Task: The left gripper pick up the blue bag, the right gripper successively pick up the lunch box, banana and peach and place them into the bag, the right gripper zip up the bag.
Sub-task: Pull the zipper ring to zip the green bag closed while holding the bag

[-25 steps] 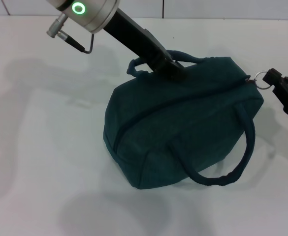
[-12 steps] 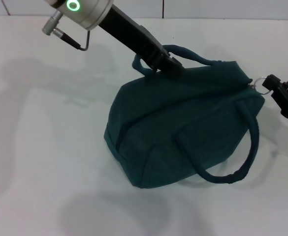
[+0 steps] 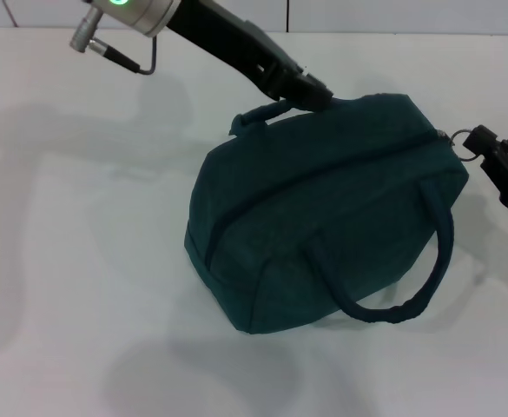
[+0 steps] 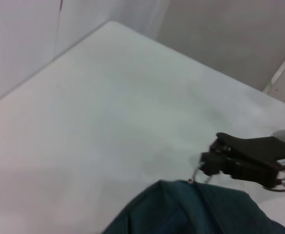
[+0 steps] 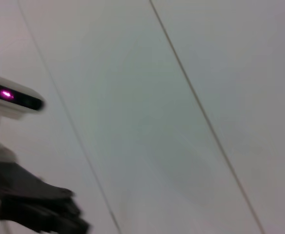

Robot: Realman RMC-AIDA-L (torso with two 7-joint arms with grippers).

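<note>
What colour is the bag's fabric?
Dark teal-blue; the blue bag shows best in the head view.

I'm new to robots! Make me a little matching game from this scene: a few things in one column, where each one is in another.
Things:
1. left gripper
2. right gripper
3. blue bag
4. near handle

Places:
A. resting on the white table
B. at the bag's far handle
C. at the zipper's metal ring
D. hanging down the bag's front side

Pairs: 1-B, 2-C, 3-A, 4-D

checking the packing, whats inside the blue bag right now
Cannot be seen: the blue bag looks zipped along its top, hiding its contents. The right gripper holds the zipper ring; the left gripper grips a handle.
</note>
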